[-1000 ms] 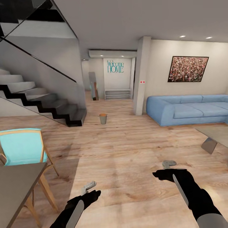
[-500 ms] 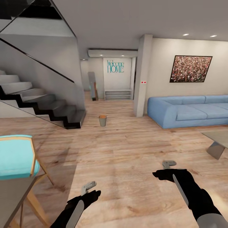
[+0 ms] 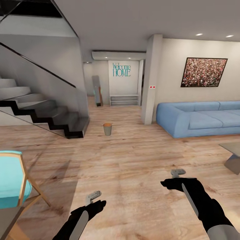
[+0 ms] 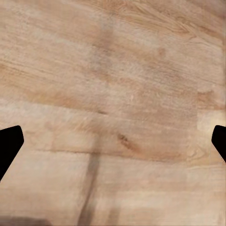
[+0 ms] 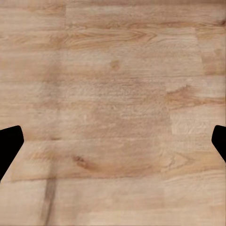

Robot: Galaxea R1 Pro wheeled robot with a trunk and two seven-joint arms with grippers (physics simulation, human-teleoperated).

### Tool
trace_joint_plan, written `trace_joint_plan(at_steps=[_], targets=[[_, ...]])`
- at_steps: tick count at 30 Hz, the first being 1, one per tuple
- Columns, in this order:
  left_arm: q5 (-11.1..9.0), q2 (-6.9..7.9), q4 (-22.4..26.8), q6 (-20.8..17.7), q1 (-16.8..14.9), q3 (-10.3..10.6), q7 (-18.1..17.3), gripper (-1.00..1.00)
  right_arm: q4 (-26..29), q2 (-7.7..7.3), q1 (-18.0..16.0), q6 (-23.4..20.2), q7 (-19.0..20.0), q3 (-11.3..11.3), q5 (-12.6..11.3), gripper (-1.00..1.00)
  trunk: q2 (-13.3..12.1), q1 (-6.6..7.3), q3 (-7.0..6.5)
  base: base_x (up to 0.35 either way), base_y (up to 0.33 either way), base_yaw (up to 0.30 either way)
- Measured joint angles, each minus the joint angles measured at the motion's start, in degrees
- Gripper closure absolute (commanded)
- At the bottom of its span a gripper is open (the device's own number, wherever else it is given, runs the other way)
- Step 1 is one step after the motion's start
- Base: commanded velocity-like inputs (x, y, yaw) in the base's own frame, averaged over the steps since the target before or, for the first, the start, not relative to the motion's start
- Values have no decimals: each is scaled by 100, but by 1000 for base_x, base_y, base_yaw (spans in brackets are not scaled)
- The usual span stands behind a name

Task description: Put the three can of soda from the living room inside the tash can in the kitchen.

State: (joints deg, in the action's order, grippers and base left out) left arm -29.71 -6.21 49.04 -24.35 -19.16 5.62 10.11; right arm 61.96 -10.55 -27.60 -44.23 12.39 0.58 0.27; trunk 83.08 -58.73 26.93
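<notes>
Claws, left (image 3: 93,197) and right (image 3: 177,173), are hanging spread and empty over the wooden floor (image 3: 133,160), risking reaching the tash can (image 3: 107,129) near the stairs (image 3: 50,113) with no soda.

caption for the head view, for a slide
Both open, empty grippers held low over wood floor, trash can ahead near the stairs, blue sofa right.

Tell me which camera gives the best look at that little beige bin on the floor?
The head view: the trash can stands upright on the wooden floor near the foot of the stairs, small but whole. Both wrist views look straight down at floorboards between each tool's dark fingertips, so they tell nothing about it.
</notes>
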Motion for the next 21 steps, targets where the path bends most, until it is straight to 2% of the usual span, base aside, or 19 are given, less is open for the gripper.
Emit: trace_joint_plan(at_steps=[13, 21], targets=[[0, -1, -32, 7, 0, -4, 0, -100, -14, -49, 0, 39, 16, -19, -11, -100, 0, 0, 0, 347, 0, 0], [0, -1, -35, 9, 0, -6, 0, -100, 13, -28, 1, 28, 12, -22, -15, -100, 0, 0, 0, 347, 0, 0]])
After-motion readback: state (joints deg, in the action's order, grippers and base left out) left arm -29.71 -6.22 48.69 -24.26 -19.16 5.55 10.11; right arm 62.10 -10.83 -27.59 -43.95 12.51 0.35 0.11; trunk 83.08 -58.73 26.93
